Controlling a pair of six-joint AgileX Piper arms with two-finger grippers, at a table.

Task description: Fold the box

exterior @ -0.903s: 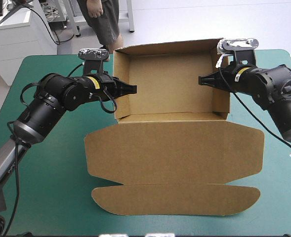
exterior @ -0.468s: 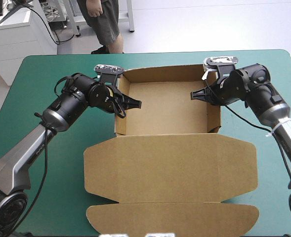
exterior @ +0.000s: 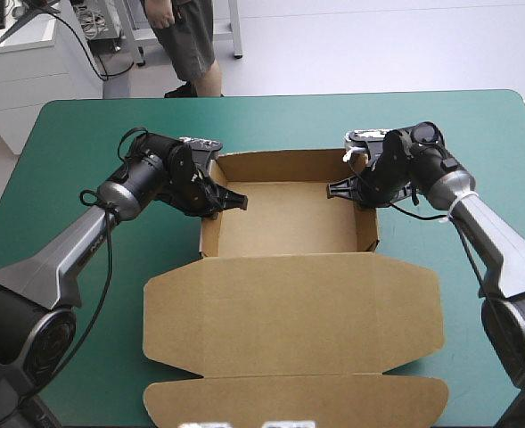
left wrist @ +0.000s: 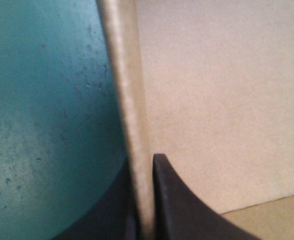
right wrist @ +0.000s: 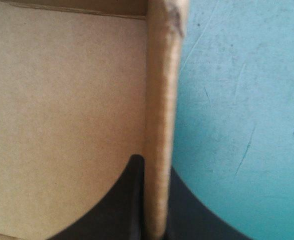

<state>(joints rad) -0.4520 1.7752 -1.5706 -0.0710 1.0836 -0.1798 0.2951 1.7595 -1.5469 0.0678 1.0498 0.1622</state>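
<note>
High view: the box (exterior: 289,223) is being lowered as an open tray onto the centre of the teal-green cover (exterior: 84,143), with its lid (exterior: 293,312) flat toward the near edge. My left gripper (exterior: 235,201) and right gripper (exterior: 333,190) reach over opposite sides.

Left wrist view: my fingers pinch the left wall (left wrist: 129,100), all but together.

Right wrist view: the same pinch on the right wall (right wrist: 159,100); bite depth is unclear.

Risk: unequal pull between the arms could skew the tray or untuck a wall.
</note>
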